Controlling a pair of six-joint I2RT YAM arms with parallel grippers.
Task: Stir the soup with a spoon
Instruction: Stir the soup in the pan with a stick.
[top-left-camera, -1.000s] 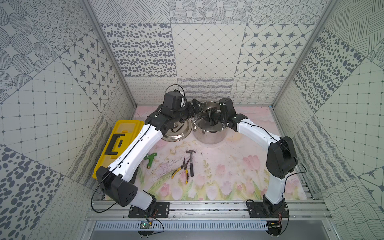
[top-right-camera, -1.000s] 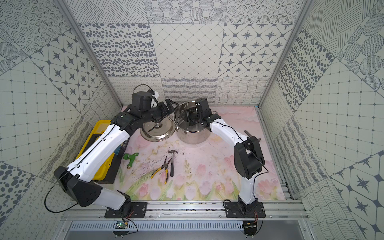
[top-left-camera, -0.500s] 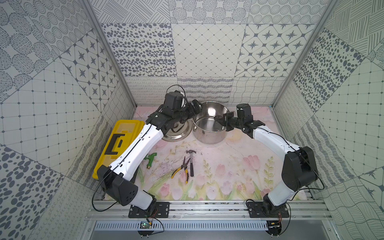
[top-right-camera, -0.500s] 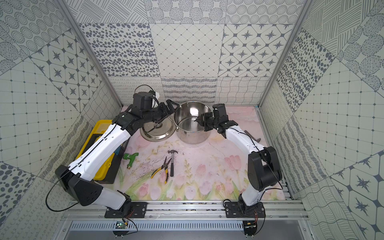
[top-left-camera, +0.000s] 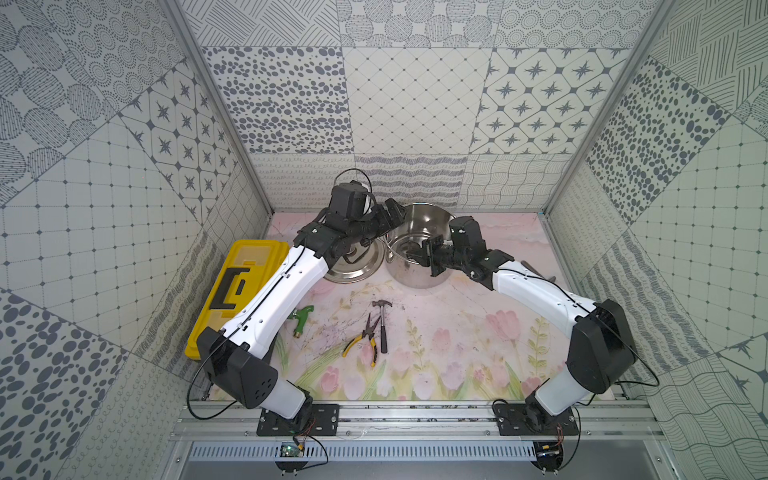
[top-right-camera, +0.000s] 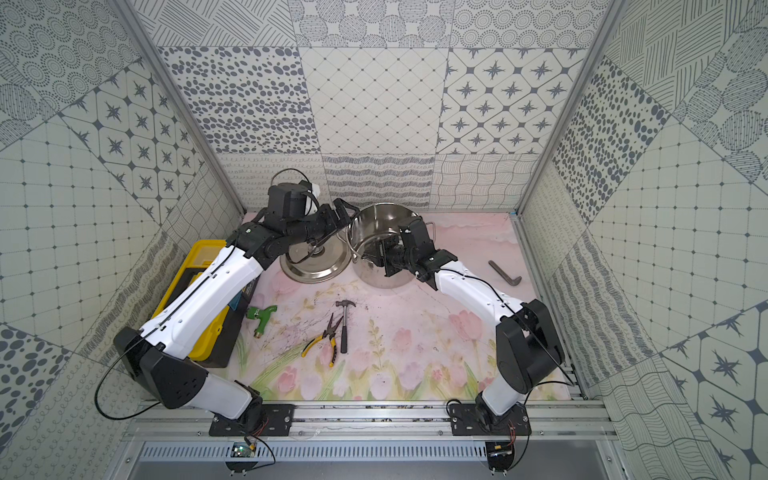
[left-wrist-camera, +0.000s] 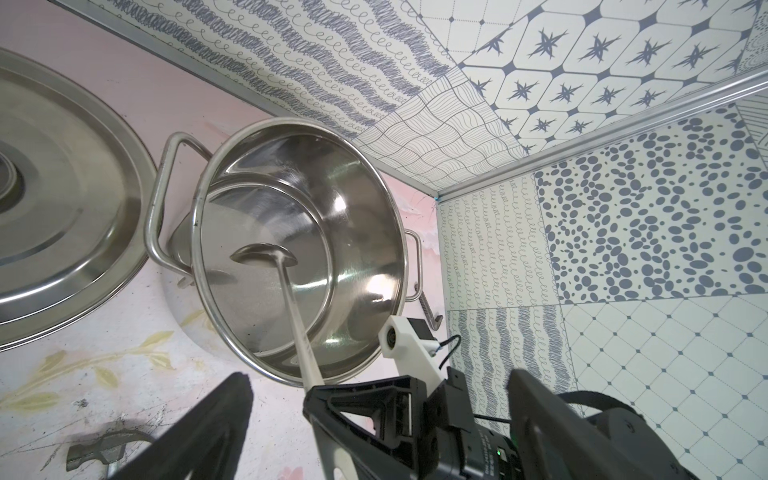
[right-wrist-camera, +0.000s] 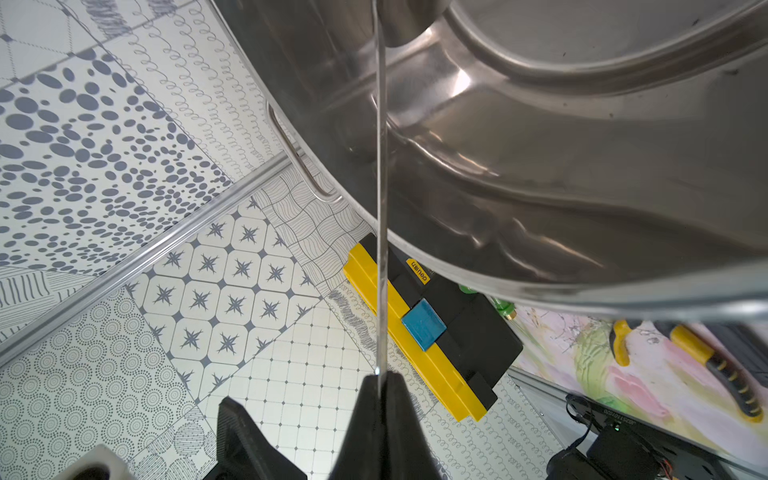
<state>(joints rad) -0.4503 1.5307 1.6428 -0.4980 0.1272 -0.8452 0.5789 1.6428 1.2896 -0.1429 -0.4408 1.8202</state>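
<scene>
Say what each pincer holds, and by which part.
The right pincer grips the ladle by its handle, far from the bowl; the left pincer holds nothing.

A round steel lid (top-left-camera: 353, 266) lies knob-up at center frame on the floral surface (top-left-camera: 449, 316), with a yellow toolbox (top-left-camera: 245, 278) to its left. Lower down sit a green nozzle (top-left-camera: 302, 318) and yellow-handled pliers (top-left-camera: 365, 343) just beside a black-handled hammer (top-left-camera: 383, 328). 1 dark bent bar (top-right-camera: 503, 273) lies at right.

left jaws apparently wide, right jaws clamped
</scene>
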